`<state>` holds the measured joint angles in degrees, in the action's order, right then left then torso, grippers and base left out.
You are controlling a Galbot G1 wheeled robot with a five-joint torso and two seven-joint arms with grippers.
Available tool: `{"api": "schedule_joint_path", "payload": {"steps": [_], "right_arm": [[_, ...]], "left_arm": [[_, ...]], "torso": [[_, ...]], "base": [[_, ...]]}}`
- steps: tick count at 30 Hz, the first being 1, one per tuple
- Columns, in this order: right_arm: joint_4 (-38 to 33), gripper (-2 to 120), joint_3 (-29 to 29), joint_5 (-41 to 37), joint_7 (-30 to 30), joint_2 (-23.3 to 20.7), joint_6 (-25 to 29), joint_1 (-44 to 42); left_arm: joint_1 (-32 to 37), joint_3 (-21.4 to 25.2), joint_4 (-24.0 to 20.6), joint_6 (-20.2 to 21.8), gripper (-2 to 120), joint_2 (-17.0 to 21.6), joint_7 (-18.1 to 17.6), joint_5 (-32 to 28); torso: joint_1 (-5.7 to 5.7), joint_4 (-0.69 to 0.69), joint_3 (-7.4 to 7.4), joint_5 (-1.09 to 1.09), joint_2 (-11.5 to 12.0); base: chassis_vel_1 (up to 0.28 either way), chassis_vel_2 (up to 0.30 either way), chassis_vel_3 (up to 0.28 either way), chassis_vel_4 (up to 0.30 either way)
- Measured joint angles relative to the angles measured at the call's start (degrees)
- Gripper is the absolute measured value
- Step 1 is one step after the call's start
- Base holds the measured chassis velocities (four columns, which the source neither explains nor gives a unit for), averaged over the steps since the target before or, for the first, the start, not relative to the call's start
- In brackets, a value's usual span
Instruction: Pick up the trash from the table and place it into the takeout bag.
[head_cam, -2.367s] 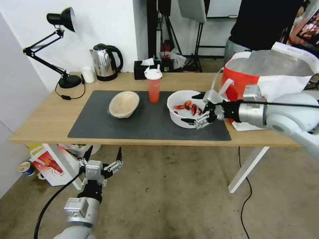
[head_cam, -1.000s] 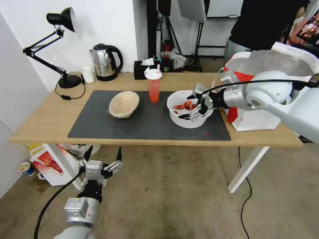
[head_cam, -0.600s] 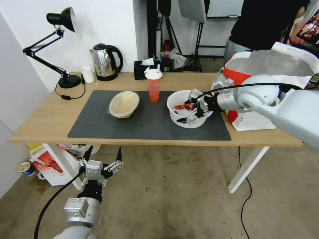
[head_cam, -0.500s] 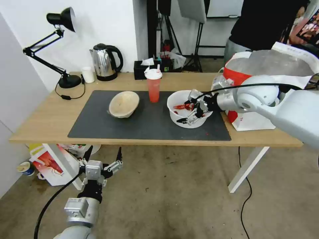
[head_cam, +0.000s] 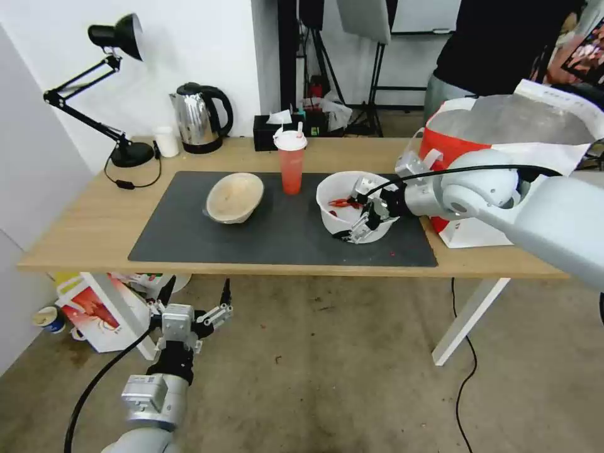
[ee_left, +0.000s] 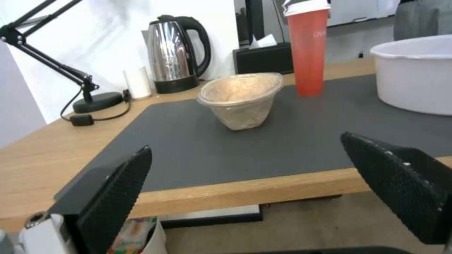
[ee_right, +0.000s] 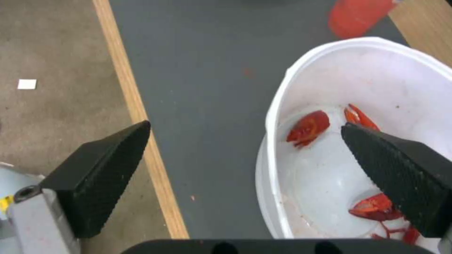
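Observation:
The wide white bowl [head_cam: 343,217] with red crayfish shells [head_cam: 343,202] sits on the dark mat [head_cam: 277,242] of the table [head_cam: 82,233]. My right gripper [head_cam: 353,214] is open astride the bowl's near rim. In the right wrist view, one of this gripper's [ee_right: 245,127] fingers shows over the table's front edge and the other inside the bowl [ee_right: 376,77]. The red cup [head_cam: 291,165] and beige bowl [head_cam: 234,197] stand to the left. The takeout bag [head_cam: 503,145] gapes at the right end. My left gripper [head_cam: 195,308] waits open below the table edge, facing the beige bowl [ee_left: 242,98].
A desk lamp [head_cam: 129,154], kettle [head_cam: 200,118], small white cup [head_cam: 167,141] and black tissue box [head_cam: 270,132] line the table's far edge. A crayfish-print box [head_cam: 94,311] stands on the floor at the left. A person [head_cam: 497,44] stands behind the bag.
My right gripper has moved left and down from beside the white bowl's right side until it straddles the near rim, still open. The left arm has not moved.

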<state>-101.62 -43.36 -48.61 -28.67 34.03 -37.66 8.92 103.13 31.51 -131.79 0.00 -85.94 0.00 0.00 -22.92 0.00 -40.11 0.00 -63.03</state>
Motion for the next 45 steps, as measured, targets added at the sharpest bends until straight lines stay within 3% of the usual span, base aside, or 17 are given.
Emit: {"api": "schedule_joint_path", "payload": {"steps": [16, 27, 45], "right_arm": [[2.9, 100, -1.1, 0.8, -1.6, 1.2, -0.1, -0.2], [4.6, 100, -0.9, -9.2, 2.5, 1.4, -3.3, -1.2], [6.5, 100, -0.6, -11.2, 4.5, 2.2, -3.7, -1.7]], "left_arm": [[0.0, 0.0, 0.0, 0.0, 100, 0.0, 0.0, 0.0], [0.0, 0.0, 0.0, 0.0, 100, 0.0, 0.0, 0.0], [0.0, 0.0, 0.0, 0.0, 100, 0.0, 0.0, 0.0]], "torso": [[0.0, 0.01, 0.0, 0.0, 0.0], [0.0, 0.0, 0.0, 0.0, 0.0], [0.0, 0.0, 0.0, 0.0, 0.0]], "base": [[0.0, 0.0, 0.0, 0.0], [0.0, 0.0, 0.0, 0.0], [0.0, 0.0, 0.0, 0.0]]}}
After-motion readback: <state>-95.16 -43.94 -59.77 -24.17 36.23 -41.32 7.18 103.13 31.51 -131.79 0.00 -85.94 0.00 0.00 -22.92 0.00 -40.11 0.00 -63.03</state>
